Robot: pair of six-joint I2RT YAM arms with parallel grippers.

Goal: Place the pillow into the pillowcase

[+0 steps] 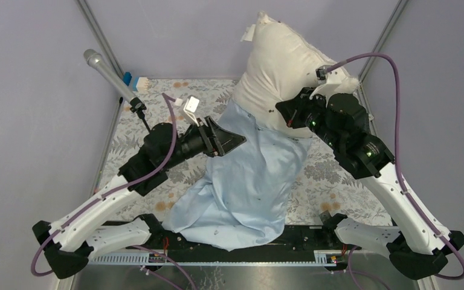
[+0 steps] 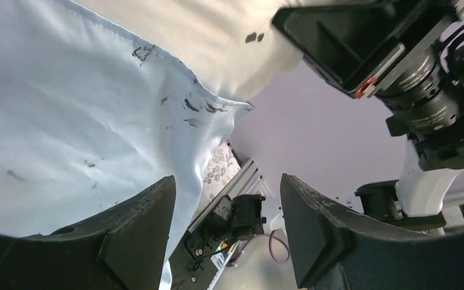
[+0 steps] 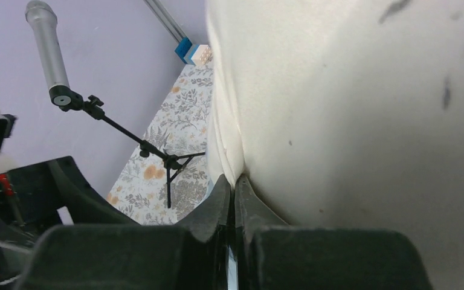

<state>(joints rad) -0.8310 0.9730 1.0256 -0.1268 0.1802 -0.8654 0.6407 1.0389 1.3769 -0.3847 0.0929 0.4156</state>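
Pillowcase [image 1: 248,181] lies nearest, mouth at the pillow [image 1: 278,66] bottom; my left gripper [image 2: 226,181] gapes empty beside the hem, right gripper [image 3: 232,184] pinches the upright pillow's fabric farther back, so mid-insertion, next likely regrip hem, pull up.

Cream pillow [image 1: 278,66], light-blue pillowcase [image 1: 248,181] (some dark smudges on it), grey-and-orange floral table cloth [image 1: 329,181], lilac walls [image 1: 30,121], silver mic [image 1: 103,66].

Floral-clothed table [image 1: 338,175] under light-blue pillowcase [image 1: 248,181], microphone stand [image 1: 139,109], blue-white block [image 1: 134,81] at far-left corner.
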